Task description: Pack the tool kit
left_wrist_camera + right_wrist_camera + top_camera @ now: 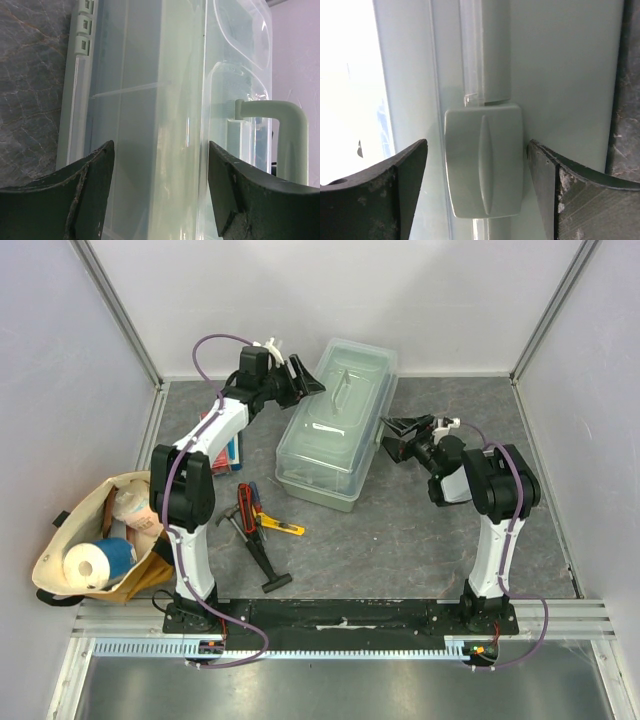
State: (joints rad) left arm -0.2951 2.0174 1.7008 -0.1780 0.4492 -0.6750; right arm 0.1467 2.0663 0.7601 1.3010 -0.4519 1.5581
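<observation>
The pale-green translucent toolbox [335,430] stands closed at the middle back of the table. My left gripper [306,380] is open at its far left side; in the left wrist view [160,150] the box's long side wall [150,100] fills the gap between the jaws, with the lid handle [287,135] to the right. My right gripper [396,436] is open at the box's right side; its jaws [477,147] straddle the grey-green latch [484,160]. A black hammer [256,550], a red-black cutter [246,502] and a yellow knife [282,526] lie loose on the table in front of the box.
A tan cloth bag [95,540] with a paper roll [88,565] sits at the near left. A flat red-and-blue packet [232,445] lies under the left arm. Grey walls close the back and sides.
</observation>
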